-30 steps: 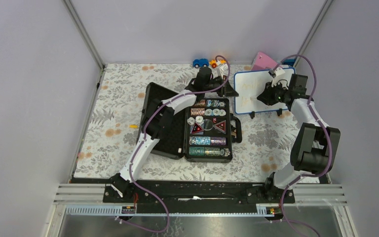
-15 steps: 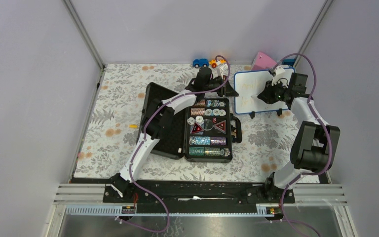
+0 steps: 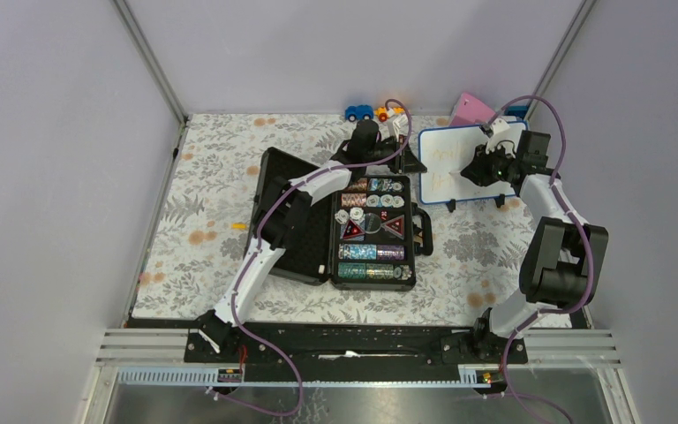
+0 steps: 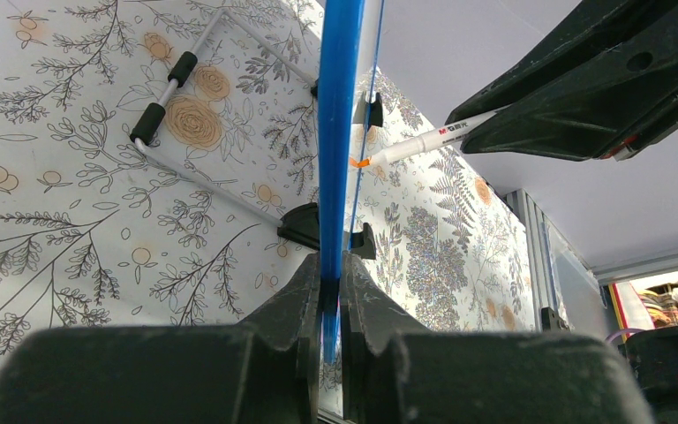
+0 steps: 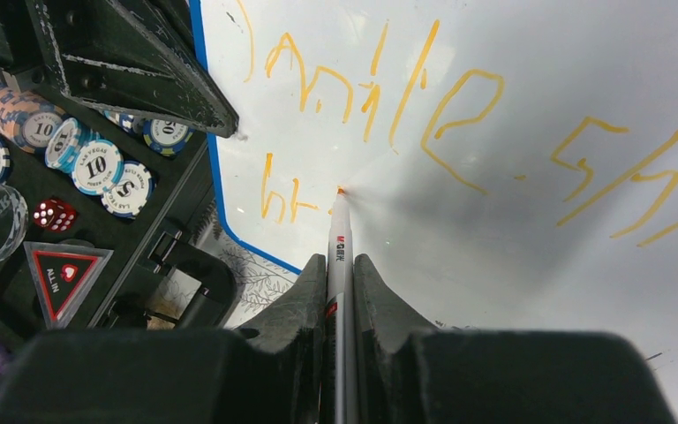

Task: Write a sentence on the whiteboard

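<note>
Just right of the case [image 3: 313, 258], we find the whiteboard [image 3: 441, 172] upright; left pincer [image 4: 331, 283] clamps its blue edge, right pincer [image 5: 340, 278] grips a marker [image 5: 339, 238], tip on the board at the second line of the sentence [image 5: 415, 84].

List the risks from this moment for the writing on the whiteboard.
1. The left fingers pinch only the thin blue frame of the whiteboard; pressure from the marker might tilt it or slip it.
2. The marker sits thinly between the right fingers and could twist, smearing the sentence.
3. The open chip case lies beside the whiteboard; a slip might strike it.
</note>
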Motion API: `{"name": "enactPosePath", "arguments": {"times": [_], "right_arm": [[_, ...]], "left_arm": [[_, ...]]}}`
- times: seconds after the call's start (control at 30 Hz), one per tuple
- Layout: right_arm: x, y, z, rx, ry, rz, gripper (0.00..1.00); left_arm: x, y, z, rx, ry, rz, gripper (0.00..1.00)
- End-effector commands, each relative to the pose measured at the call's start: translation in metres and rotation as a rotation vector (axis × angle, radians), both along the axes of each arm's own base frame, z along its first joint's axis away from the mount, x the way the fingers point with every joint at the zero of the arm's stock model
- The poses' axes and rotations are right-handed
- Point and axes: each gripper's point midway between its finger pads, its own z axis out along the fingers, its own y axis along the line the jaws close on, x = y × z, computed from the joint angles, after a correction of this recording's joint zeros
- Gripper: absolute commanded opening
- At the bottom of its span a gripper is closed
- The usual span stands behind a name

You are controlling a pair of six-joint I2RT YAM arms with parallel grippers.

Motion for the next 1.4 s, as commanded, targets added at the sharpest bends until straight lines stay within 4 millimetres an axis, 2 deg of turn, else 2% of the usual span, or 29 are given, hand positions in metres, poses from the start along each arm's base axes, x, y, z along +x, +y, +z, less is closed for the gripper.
{"name": "enactPosePath", "arguments": {"times": [0.0,0.17,0.2,0.23,0.4,0.63,0.73,1.07,1.27,1.37], "right_arm": [[0.000,-0.003,0.007,-0.053,-0.035,-0.004,0.00],[-0.002,-0.002,0.008,-0.049,-0.030,-0.001,0.00],[0.003,-0.009,0.008,-0.188,-0.133,0.110,0.00],[-0.002,-0.001,0.009,-0.050,-0.037,0.008,0.00],[-0.006,0.002,0.014,-0.039,-0.038,0.016,0.00],[-0.018,0.023,0.054,0.060,-0.092,0.081,0.00],[-0.020,0.027,0.065,0.084,-0.100,0.092,0.00],[-0.018,-0.001,0.045,0.027,-0.072,0.021,0.00],[-0.014,-0.013,0.044,0.015,-0.090,-0.046,0.00],[-0.016,-0.012,0.040,0.006,-0.092,-0.025,0.00]], "left_arm": [[0.008,0.011,0.039,-0.038,-0.046,0.019,0.00],[0.008,0.011,0.041,-0.040,-0.048,0.019,0.00],[0.008,0.011,0.041,-0.039,-0.047,0.019,0.00],[0.008,0.011,0.041,-0.039,-0.048,0.020,0.00],[0.008,0.011,0.040,-0.037,-0.047,0.020,0.00],[0.007,0.011,0.040,-0.039,-0.043,0.018,0.00],[0.007,0.011,0.041,-0.038,-0.046,0.018,0.00],[0.007,0.012,0.043,-0.033,-0.053,0.019,0.00],[0.007,0.012,0.040,-0.029,-0.048,0.017,0.00],[0.006,0.012,0.040,-0.027,-0.049,0.014,0.00]]}}
